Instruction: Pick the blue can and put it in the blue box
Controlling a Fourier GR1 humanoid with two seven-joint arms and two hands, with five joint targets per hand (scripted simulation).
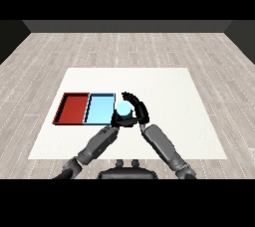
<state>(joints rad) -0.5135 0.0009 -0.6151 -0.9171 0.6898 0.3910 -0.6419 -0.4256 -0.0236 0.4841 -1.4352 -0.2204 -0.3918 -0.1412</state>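
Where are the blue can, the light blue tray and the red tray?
blue can (123, 108): head view, its top face.
light blue tray (99, 109): head view, its floor.
red tray (72, 108): head view, its floor.

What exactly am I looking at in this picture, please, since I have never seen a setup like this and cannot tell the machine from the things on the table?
This is one view, taken as if from a humanoid robot's head, looking down and forward across a white table. The two grey forearms rising from the lower corners belong to the robot, and each ends in a black hand. The view is not mirrored, so the right hand is the one on the picture's right. Its fingers curl round a light blue can, just beside the right edge of the trays. The left hand sits right under the can; I cannot tell whether it is gripping too. Two shallow trays lie side by side on the table: a red tray on the left and a light blue tray next to it. The can is meant to go into the blue one and is not in it yet.
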